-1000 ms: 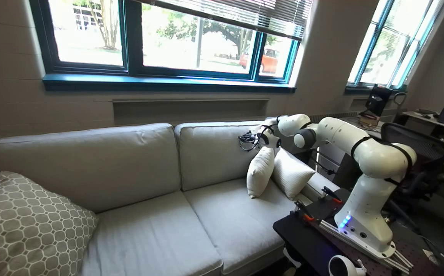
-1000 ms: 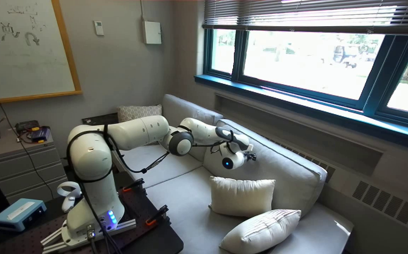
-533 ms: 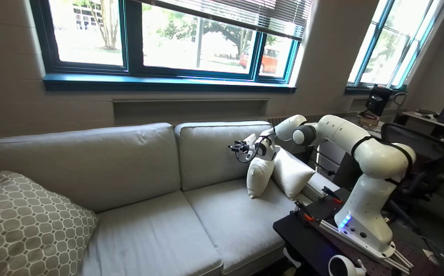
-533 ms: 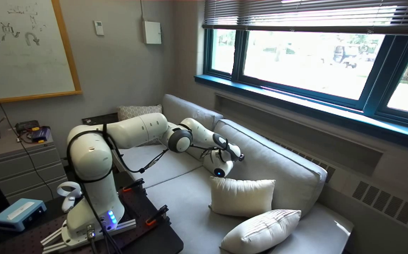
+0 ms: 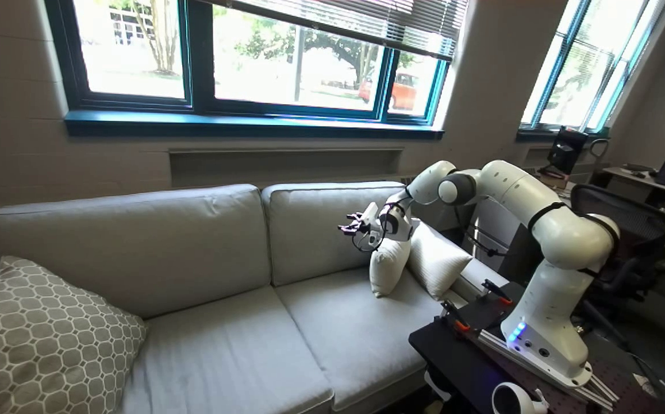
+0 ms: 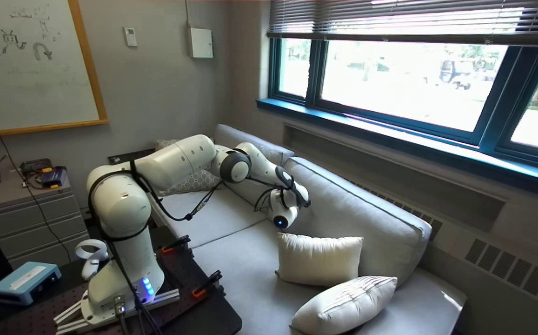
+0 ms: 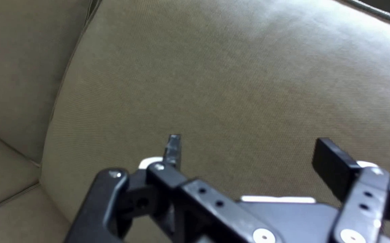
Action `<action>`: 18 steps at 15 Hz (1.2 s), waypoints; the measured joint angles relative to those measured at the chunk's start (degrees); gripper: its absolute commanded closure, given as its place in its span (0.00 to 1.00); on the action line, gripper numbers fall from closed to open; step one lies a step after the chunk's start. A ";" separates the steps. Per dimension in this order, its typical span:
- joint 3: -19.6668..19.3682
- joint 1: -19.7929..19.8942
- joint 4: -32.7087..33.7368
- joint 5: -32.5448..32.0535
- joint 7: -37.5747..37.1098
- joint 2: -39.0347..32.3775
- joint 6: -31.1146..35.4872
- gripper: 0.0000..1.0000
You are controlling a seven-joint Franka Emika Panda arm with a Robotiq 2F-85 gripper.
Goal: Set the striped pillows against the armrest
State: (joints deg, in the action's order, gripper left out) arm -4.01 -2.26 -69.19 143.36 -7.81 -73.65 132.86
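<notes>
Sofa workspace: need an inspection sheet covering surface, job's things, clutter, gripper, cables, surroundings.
Surface: sofa, pale grey, seat lightly wrinkled.
Job's things: outer pillow faintly striped, tilted, contact with armrest unclear; inner pillow roughly upright.
Clutter: lattice-patterned pillow at the sofa's other end; blue box near the arm's base.
Gripper: jaws wide open, nothing between them, facing a back cushion.
Cables: black cables strapped along the arm, one loop hanging below.
Surroundings: window behind the sofa, blinds partly lowered; whiteboard.

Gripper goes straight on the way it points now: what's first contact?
Probably the sofa back cushion: in the wrist view it lies dead ahead of the open jaws, nothing seen between. How deep the gap is, I can't tell.
</notes>
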 measured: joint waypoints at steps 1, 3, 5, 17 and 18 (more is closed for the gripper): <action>0.52 0.45 -0.01 -0.27 -0.01 0.02 0.25 0.00; 2.08 1.63 0.42 -0.91 0.02 -0.24 1.17 0.00; 2.39 1.71 1.30 -1.20 2.52 -0.22 3.81 0.00; 1.65 -0.44 23.82 5.88 31.47 -1.69 41.90 0.00; -0.98 -1.13 26.22 5.88 31.21 -2.74 44.72 0.00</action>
State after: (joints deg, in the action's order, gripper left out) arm -4.98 -3.40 -42.97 149.23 23.40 -76.39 177.58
